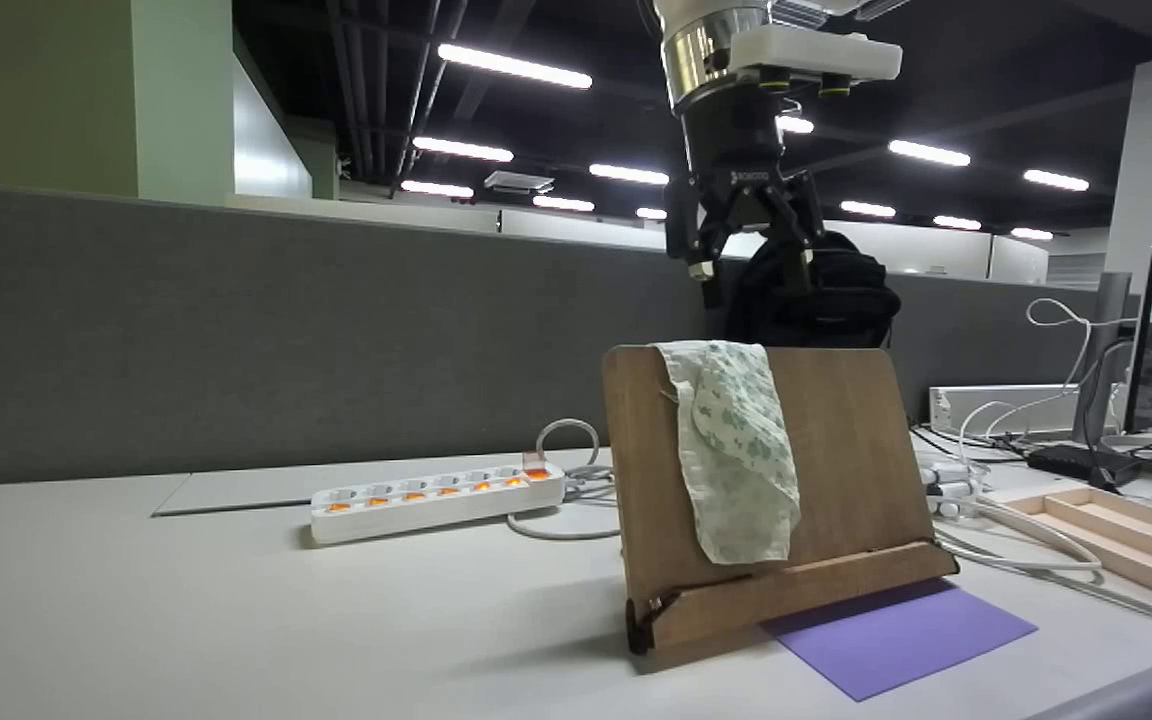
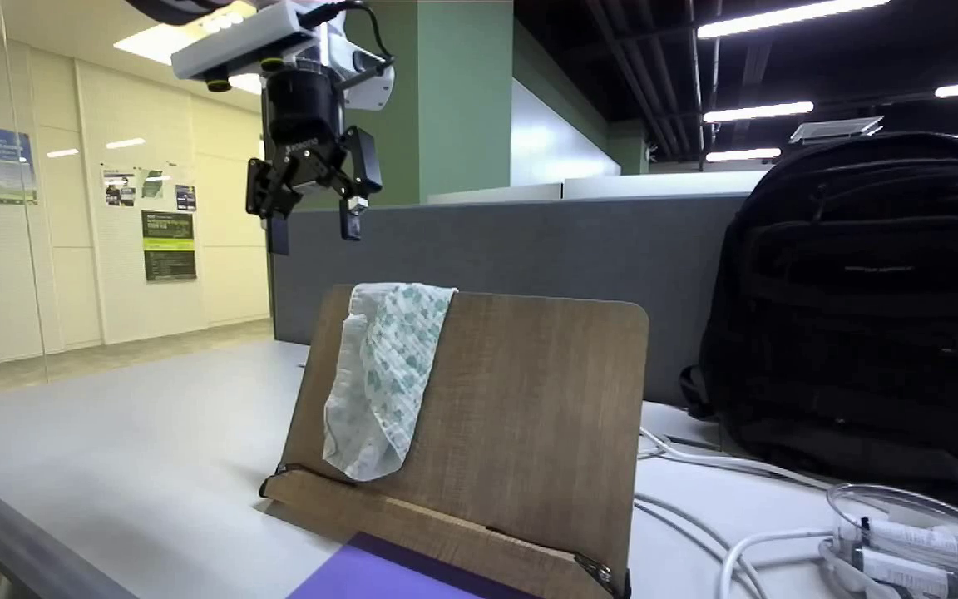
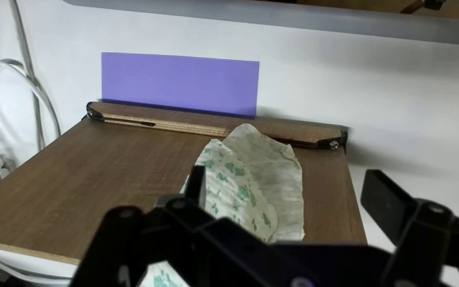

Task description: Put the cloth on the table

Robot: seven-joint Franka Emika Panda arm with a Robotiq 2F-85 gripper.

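Fingers [image 3: 387,207] (apart) above cloth [image 1: 736,455], long axis down stand [image 1: 851,450]

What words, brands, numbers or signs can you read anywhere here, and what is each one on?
Black body of the claw: no readable lettering.
Wall posters: lettering too small and blurred to read.
Backpack: a small mark on its front, unreadable.
White tubes: dark print, too small to read.
I can make out no words or numbers.
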